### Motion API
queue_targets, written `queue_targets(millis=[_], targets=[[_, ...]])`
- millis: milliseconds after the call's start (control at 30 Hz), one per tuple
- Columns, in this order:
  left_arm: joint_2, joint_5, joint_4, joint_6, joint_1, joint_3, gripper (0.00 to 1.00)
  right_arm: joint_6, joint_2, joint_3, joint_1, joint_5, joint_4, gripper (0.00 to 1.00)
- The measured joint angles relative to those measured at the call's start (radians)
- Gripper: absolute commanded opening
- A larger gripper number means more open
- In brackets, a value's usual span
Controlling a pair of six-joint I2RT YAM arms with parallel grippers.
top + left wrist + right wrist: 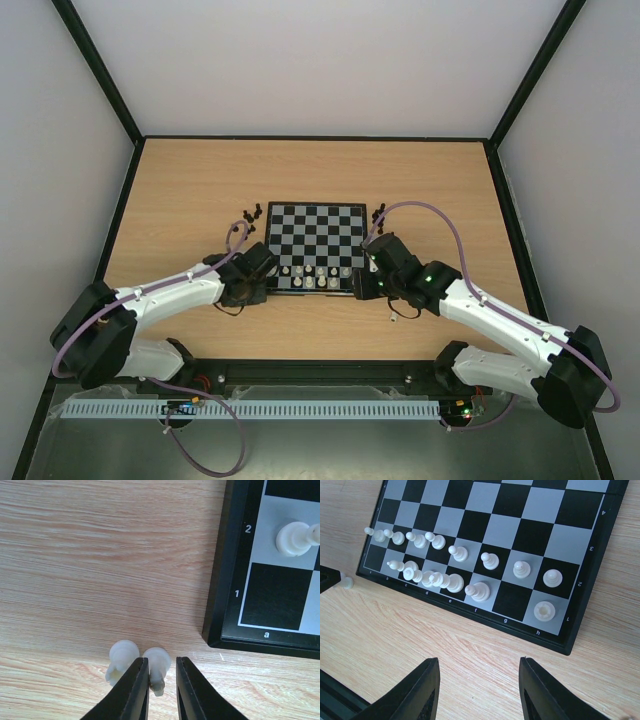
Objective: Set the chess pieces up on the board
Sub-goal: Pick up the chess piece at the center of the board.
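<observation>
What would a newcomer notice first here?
Most pale pieces crowd the two near rows of the board, while the black pieces sit off it, on the table by its far corners. At the near-left corner, the left gripper straddles one of two loose pale pieces.

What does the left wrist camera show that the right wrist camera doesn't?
Left wrist only: the second loose piece, beside the fingers of the left gripper. Right wrist only: the whole pawn row, the back-row pieces, bare g1, the open right gripper. Both: the loose piece at the left gripper's fingers, the board corner, bare a1, the a2 pawn.
</observation>
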Motion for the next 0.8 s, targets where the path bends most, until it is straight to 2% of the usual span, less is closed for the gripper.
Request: queue_targets(millis=[433,800], targets=[[0.0,0.002,0.0,-0.008,-0.003,-0.012,0.1,-0.002,0.0,-0.005,0.0,-0.003,0.006,0.44],[0.0,0.003,-0.002,-0.01,-0.014,-0.011,0.08,-0.002,0.0,-0.005,0.0,-0.003,0.006,0.44]])
